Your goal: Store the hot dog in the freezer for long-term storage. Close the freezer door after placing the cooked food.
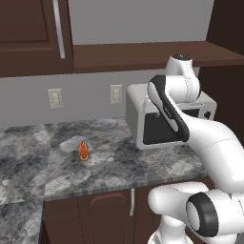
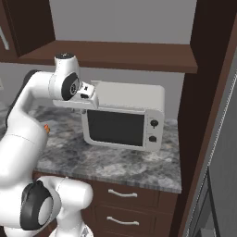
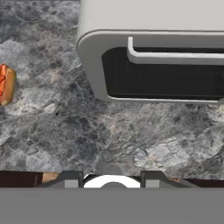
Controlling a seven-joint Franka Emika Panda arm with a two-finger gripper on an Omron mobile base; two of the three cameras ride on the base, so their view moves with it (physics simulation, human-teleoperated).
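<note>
- The hot dog [image 1: 84,150] lies on the grey marbled counter [image 1: 109,167], well left of the white microwave [image 1: 164,119], with bare stone all round it and nothing touching it
- From the hand view the hot dog [image 3: 6,84] sits at the far left edge, cut off by the frame; its tan bun and red sausage can just be made out
- In the right base view a small orange speck [image 2: 46,129] peeks out beside the arm's white link; it is probably the same hot dog, though too little shows to be sure
- The gripper [image 3: 111,178] hangs above the counter in front of the microwave, its fingers empty and standing apart; only the finger bases show at the bottom of the hand view
- The arm [image 1: 200,138] rises from the base and folds over in front of the microwave, hiding part of its dark window
- The microwave door [image 2: 115,127] is closed, with two round knobs [image 2: 153,131] on its right side
- Two wall outlets [image 1: 55,98] sit on the grey backsplash behind the counter
- Dark brown cabinets [image 1: 28,35] and a shelf [image 2: 115,53] hang above; brown drawers with pale handles [image 2: 122,193] run below the counter
- A grey panel edge [image 2: 224,176] stands at the far right of the right base view, beside a tall brown cabinet side
</note>
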